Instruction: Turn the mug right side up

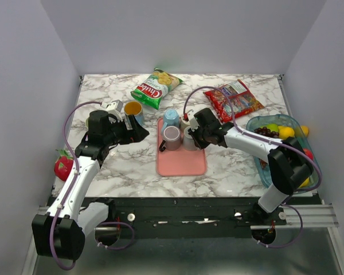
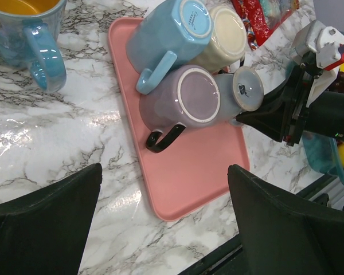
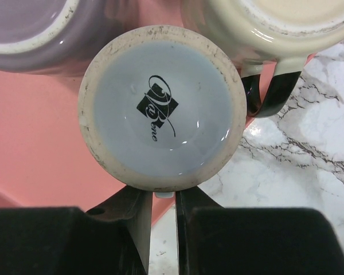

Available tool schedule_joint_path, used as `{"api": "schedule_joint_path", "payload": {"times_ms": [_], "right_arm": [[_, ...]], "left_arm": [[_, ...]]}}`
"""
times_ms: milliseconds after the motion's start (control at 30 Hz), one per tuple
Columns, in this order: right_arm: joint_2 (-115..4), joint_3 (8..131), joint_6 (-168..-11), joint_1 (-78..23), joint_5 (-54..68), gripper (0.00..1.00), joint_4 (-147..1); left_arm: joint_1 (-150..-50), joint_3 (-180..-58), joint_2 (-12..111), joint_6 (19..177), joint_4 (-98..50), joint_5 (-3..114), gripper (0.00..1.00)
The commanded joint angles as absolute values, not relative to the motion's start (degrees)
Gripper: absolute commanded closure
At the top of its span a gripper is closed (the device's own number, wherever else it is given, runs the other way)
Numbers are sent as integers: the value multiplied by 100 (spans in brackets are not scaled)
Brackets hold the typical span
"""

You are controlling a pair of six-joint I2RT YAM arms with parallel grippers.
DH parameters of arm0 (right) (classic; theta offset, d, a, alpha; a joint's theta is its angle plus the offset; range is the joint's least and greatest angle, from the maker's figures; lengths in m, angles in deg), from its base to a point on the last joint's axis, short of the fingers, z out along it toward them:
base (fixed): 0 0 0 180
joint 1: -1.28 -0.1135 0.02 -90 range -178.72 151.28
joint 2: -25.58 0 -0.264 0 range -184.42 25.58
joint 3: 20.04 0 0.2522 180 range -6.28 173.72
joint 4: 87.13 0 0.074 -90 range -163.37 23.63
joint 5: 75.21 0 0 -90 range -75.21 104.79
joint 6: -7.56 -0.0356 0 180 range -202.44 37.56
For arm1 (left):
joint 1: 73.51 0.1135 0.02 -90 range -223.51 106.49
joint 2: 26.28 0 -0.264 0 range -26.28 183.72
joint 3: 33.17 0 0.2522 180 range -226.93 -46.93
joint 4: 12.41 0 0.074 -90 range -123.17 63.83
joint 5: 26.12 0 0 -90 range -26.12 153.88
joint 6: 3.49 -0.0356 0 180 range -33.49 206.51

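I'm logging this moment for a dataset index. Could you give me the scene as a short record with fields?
tray: pink tray, on the marble table
mugs on tray: light blue mug, cream mug, purple mug, grey mug; none right side up
off tray: blue mug with yellow inside, upright, left of tray
right gripper: closed on a pale strip by the grey mug, apparently its handle
left gripper: open, empty, left of the tray
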State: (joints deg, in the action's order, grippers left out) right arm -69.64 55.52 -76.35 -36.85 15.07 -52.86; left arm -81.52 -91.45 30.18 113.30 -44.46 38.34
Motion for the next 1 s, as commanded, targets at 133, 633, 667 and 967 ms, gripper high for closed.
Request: {"api": "schedule_joint_path", "payload": {"times_ms": [133,633,667,967], "right_arm": [[-6557,5639,-8155,-3660,1111,100,-5062],[-4484,5156,-10791,-3652,-848,99,-5480],[-4395,5147,-10923,-3660,-911,99,-5648],[-3964,5244,-12382,-3661,-1228,99,-7571]], "left_arm": [[-8151,-9079,2935,11349,-4305,3444,1],[-8238,-9000,2523,11814,-3928,2627,1],[-8265,-8948,2461,11885,-3840,2522,1],[-9020,-8395,1898,13367,-1899,2283,1]]}}
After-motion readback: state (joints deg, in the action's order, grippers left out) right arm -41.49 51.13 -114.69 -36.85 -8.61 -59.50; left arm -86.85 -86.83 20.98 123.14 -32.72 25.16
